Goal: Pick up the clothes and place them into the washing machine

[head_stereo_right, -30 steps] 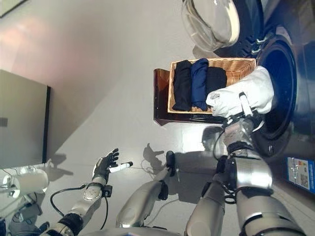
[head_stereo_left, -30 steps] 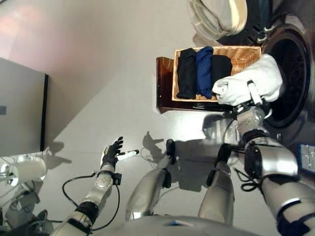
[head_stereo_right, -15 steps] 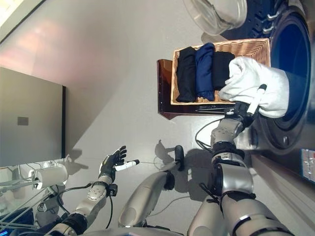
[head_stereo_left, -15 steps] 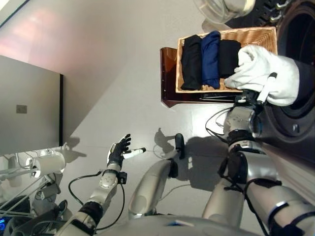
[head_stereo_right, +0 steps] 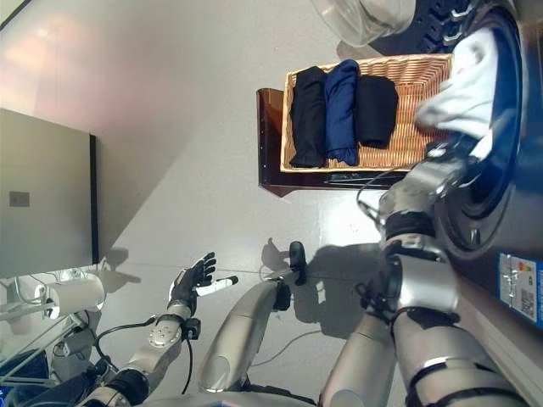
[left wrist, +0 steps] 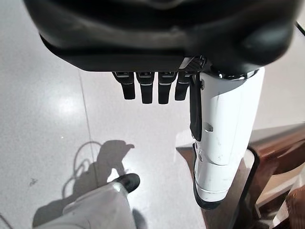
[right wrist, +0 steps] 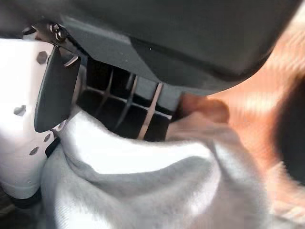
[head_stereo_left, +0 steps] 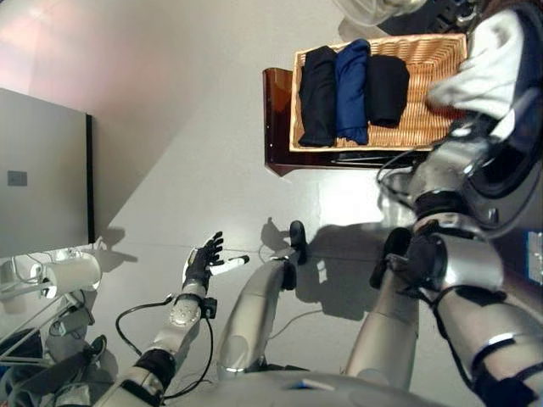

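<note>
In the left eye view the right hand (head_stereo_left: 465,136) is raised at the mouth of the washing machine (head_stereo_left: 519,161), carrying a bundled white garment (head_stereo_left: 488,64) that hangs over the basket's edge nearest the drum; the wicker basket (head_stereo_left: 424,127) sits on a dark wooden stand (head_stereo_left: 276,119) on the floor and holds three folded pieces side by side: a black one (head_stereo_left: 318,95), a blue one (head_stereo_left: 351,91) and another black one (head_stereo_left: 387,89). The left hand (head_stereo_left: 202,263) hangs low over the floor, well apart from the basket. The right eye view shows the same, with the white garment lying partly across the dark drum opening (head_stereo_right: 501,161) and the machine's glass door (head_stereo_right: 361,17) swung open beyond the basket's far edge. In the left wrist view the left hand's fingers (left wrist: 143,88) are relaxed and hold nothing, bare floor past them. In the right wrist view the right hand's fingers (right wrist: 124,105) are curled into the pale cloth, with the white thumb (right wrist: 24,129) pressed against it, so the hand is grasping the garment. The step in hand looks like the delivery of the first piece; the next move calls for reaching deeper into the drum before letting go, so the cloth does not slip out over the rim.
</note>
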Tool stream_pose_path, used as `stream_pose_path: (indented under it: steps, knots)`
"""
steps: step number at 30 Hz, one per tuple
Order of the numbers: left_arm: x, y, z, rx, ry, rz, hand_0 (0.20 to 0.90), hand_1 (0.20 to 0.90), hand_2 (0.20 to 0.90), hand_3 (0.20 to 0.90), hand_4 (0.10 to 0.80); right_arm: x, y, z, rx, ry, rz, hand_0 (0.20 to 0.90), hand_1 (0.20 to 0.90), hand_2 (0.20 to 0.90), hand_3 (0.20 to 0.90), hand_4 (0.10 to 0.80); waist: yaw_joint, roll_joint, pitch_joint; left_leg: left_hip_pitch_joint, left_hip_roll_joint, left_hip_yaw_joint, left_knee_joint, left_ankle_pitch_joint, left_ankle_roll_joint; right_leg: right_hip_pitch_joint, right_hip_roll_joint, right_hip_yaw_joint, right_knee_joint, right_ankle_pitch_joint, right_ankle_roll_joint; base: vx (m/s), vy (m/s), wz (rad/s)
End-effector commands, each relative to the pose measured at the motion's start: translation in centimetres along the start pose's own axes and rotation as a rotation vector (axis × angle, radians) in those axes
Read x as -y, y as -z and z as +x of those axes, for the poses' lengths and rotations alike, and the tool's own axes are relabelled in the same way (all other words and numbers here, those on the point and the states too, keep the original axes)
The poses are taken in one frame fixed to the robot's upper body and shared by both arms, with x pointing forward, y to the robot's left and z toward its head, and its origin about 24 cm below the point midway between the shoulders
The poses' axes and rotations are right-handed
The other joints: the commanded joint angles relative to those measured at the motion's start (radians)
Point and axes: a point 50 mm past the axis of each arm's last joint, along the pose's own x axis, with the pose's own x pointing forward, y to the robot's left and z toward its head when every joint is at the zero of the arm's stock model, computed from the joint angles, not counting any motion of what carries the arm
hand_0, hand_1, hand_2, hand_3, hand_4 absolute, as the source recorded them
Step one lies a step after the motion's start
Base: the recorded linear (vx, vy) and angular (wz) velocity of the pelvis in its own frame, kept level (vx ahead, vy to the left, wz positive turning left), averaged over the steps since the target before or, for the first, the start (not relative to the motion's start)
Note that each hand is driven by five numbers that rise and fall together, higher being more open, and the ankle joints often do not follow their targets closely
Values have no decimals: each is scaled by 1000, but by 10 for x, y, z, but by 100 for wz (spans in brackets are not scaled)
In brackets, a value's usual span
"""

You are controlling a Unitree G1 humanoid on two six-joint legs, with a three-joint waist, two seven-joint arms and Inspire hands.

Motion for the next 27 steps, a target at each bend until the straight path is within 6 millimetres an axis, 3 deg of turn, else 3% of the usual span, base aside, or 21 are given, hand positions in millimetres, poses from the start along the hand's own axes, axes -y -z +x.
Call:
stream_pose_path:
  steps: [1, 2, 3, 4, 5, 9, 10, 16, 24, 25, 27]
  knots:
    - [-35, -3, -7, 47, -86, 20, 900, 900, 900, 900, 800, -128, -51, -17, 215, -472, -50, 900, 900, 900, 900, 800, 28, 55, -85, -24, 11, 1, 113, -164, -88, 80, 1, -21, -74, -78, 81, 49, 19, 2]
    - [-36, -1, -6, 35, -93, 9, 900, 900, 900, 900, 800, -113, -36, -16, 169, -459, -83, 900, 900, 900, 900, 800, 28, 69, -83, -24, 10, 6, 98, -138, -82, 75, 0, -25, -82, -55, 74, 49, 19, 1]
    - [-36, 0, -7, 32, -94, 11, 900, 900, 900, 900, 800, -111, -36, -16, 167, -456, -85, 900, 900, 900, 900, 800, 27, 68, -84, -20, 9, 6, 95, -137, -82, 79, 0, -26, -84, -55, 74, -35, 36, 0]
    - [-35, 0, -6, 25, -91, 10, 900, 900, 900, 900, 800, -91, -19, -13, 115, -407, -163, 900, 900, 900, 900, 800, 26, 76, -85, -10, 6, 5, 81, -133, -79, 83, 2, -22, -90, -52, 71, 24, 16, -7]
    - [-35, 1, -6, 24, -91, 10, 900, 900, 900, 900, 800, -91, -18, -13, 114, -406, -165, 900, 900, 900, 900, 800, 25, 76, -85, -7, 5, 5, 77, -131, -79, 86, 3, -22, -92, -51, 71, 25, 39, -11]
    - [-27, 7, -8, -2, -73, -21, 900, 900, 900, 900, 800, -50, 10, -10, -4, -297, -218, 900, 900, 900, 900, 800, 22, 90, -87, 18, -3, -1, 51, -142, -77, 106, 5, -12, -114, -60, 75, 33, 26, -13]
    - [-25, 10, -8, -13, -64, -20, 900, 900, 900, 900, 800, -39, 15, -9, -30, -267, -231, 900, 900, 900, 900, 800, 20, 92, -77, 10, -2, 5, 44, -117, -73, 102, 5, -19, -124, -38, 67, -7, 9, -15]
    - [-20, 15, -9, -36, -41, 1, 900, 900, 900, 900, 800, -15, 29, -12, -88, -215, -254, 900, 900, 900, 900, 800, 14, 88, -64, 23, -10, -1, 8, -91, -78, 124, 8, -29, -149, -26, 62, -22, -3, -2]
    - [-21, 20, -12, -55, -46, 8, 900, 900, 900, 900, 800, -8, 36, -14, -117, -201, -284, 900, 900, 900, 900, 800, 25, 81, -72, 34, -11, -12, -4, -103, -84, 137, 13, -23, -151, -48, 59, 10, -2, 5]
    - [-22, 22, -13, -64, -50, 17, 900, 900, 900, 900, 800, -1, 41, -16, -139, -201, -338, 900, 900, 900, 900, 800, 23, 76, -64, 29, -9, -7, -7, -80, -79, 138, 14, -32, -161, -22, 50, 100, -13, 0]
    - [-25, 23, -12, -69, -60, 15, 900, 900, 900, 900, 800, 6, 44, -16, -149, -209, -468, 900, 900, 900, 900, 800, 23, 64, -71, 47, -10, -15, -19, -99, -84, 153, 19, -27, -169, -39, 55, 47, -5, -1]
